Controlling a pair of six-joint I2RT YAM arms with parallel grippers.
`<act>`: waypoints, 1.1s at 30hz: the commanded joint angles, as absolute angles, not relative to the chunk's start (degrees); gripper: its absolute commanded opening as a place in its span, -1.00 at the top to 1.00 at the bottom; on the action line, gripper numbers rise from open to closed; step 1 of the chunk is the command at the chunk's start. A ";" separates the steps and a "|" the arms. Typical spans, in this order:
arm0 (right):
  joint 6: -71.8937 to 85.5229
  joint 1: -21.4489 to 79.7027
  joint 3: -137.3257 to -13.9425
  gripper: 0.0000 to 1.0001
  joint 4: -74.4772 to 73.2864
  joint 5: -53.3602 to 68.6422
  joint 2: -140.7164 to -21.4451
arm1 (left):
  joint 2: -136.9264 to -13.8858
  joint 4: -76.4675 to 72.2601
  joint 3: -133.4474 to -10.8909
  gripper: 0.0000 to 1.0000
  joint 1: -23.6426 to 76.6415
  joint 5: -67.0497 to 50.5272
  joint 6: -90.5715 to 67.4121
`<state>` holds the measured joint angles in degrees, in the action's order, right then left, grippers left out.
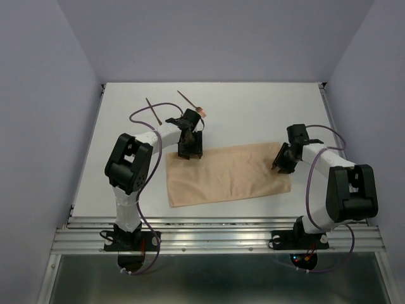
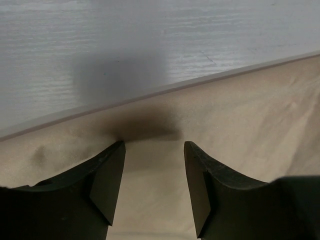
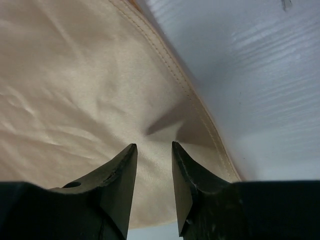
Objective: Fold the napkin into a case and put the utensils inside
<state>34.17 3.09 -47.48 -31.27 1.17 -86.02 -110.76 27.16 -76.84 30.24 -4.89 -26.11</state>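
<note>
Occlusions, top and wrist views
napkin (image 1: pixel 228 174): far-left corner under left gripper (image 1: pixel 190 151), far-right corner under right gripper (image 1: pixel 283 161). Both wrist frames crop its edges. forked utensil (image 1: pixel 188 100): tines too small to resolve.

Napkin (image 1: pixel 224 174): we see it on the table (image 1: pixel 266 107), at the centre.
Utensils (image 1: pixel 152 111): we find both behind its left corner, apart.

Creased cloth napkin (image 1: pixel 228 174) with slight sheen, stitched hem, matt white table (image 1: pixel 253 107), faintly grained
</note>
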 commanded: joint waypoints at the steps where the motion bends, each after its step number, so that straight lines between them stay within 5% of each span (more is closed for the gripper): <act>1: 32.07 3.43 -50.62 0.18 -30.49 1.59 -82.46 | -112.23 26.45 -76.90 -0.24 28.83 -2.38 -24.78; 9: 38.41 3.43 -44.57 -0.25 -33.49 -6.24 -74.01 | -114.34 25.57 -78.39 -0.19 21.80 2.38 -25.49; 24: 35.42 4.66 -34.37 -0.47 -17.94 14.94 -75.49 | -113.90 24.79 -80.33 -0.18 22.59 -5.27 -22.94; 26: 36.12 5.27 -33.58 -0.41 -15.56 16.00 -75.93 | -114.08 24.43 -79.81 -0.18 22.67 -5.62 -23.20; 33: 36.83 5.27 -35.24 0.33 -17.05 13.54 -71.90 | -115.31 23.91 -79.28 -0.17 22.68 -5.97 -23.20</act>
<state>36.75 4.95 -34.06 -18.59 13.98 -75.18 -113.14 24.23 -78.89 22.41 -4.89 -23.86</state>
